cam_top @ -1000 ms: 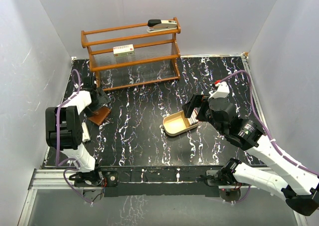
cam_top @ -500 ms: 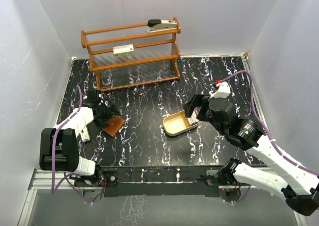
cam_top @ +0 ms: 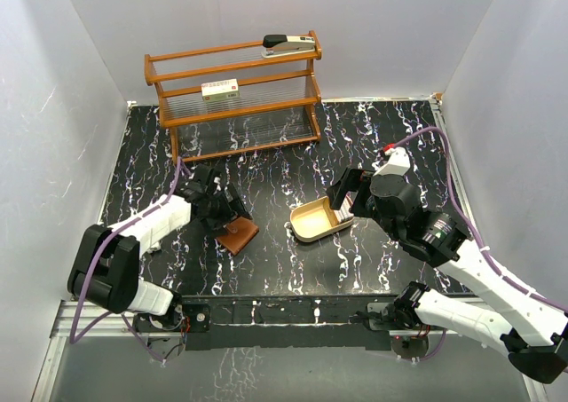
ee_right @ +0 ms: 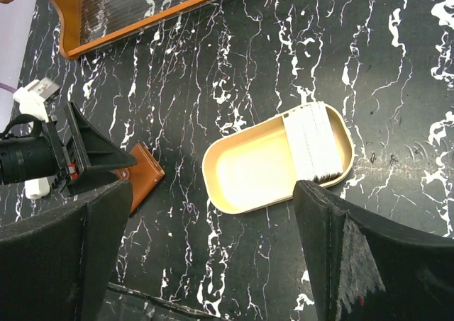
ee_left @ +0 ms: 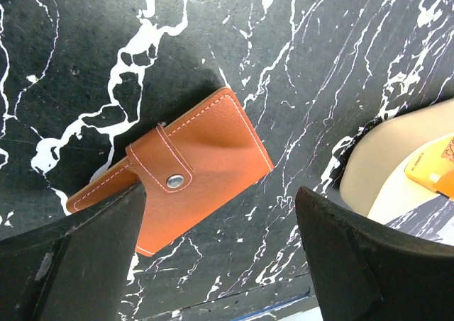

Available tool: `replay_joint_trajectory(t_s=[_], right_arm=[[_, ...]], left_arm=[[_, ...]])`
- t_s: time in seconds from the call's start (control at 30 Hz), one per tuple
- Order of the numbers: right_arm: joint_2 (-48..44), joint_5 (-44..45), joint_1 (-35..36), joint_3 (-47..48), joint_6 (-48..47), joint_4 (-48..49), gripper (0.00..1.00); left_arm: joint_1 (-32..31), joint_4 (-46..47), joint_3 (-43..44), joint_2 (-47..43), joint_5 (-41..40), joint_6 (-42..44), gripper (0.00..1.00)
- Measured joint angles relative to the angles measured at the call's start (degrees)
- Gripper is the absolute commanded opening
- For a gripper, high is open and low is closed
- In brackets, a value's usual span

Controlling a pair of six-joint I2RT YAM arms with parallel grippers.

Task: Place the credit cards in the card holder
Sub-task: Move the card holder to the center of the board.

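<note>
1. Where the left wrist camera looks down, the left gripper (ee_left: pixel 220 222) gapes over the closed brown leather card holder (ee_left: pixel 202 158). Its fastened snap (ee_left: pixel 174 182) is visible here.
2. The right gripper (ee_right: pixel 209 215), jaws wide, hovers over a shallow tan tray (ee_right: pixel 245 176); its wrist view shows whitish plastic credit cards (ee_right: pixel 316 140) stacked at the right end.

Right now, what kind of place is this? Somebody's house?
Probably a robot test booth: plain white walls box in a black marbled table, and a left arm and right arm are bolted at its near edge.
</note>
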Motion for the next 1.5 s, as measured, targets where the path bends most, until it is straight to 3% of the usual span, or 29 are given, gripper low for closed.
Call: replay_joint_trajectory(t_s=[0.27,0.5,0.97,1.07,1.2,1.3,1.5], right_arm=[[0.0,-0.6,0.0,0.0,2.1,-0.6,0.94],[0.0,-1.7,0.0,0.0,3.4,-1.3,0.92],[3.6,-8.6,0.0,-1.6,6.1,0.2,0.86],[4.7,-11.0,0.0,-2.6,6.7,1.9,0.78],[7.4,-15.5,0.0,-4.5,8.0,5.7,0.6],[10.9,-19.2,0.1,-5.2,9.2,8.4,0.48],[18.4,-23.2,2.3,-5.1,10.8,14.4,0.38]], left_arm=[[-0.5,-8.5,7.6,0.1,-4.5,10.4,0.83],[-0.5,-14.1,9.6,4.4,-8.8,18.8,0.74],[-0.7,-4.8,-1.8,2.6,8.4,15.9,0.46],[-1.1,-1.7,-5.2,0.8,12.5,13.6,0.42],[-1.6,-0.2,-6.8,-0.5,14.8,11.8,0.44],[-1.7,-1.7,-6.0,-2.6,12.5,11.8,0.57],[-1.7,-7.1,0.2,-10.1,3.2,14.1,0.67]])
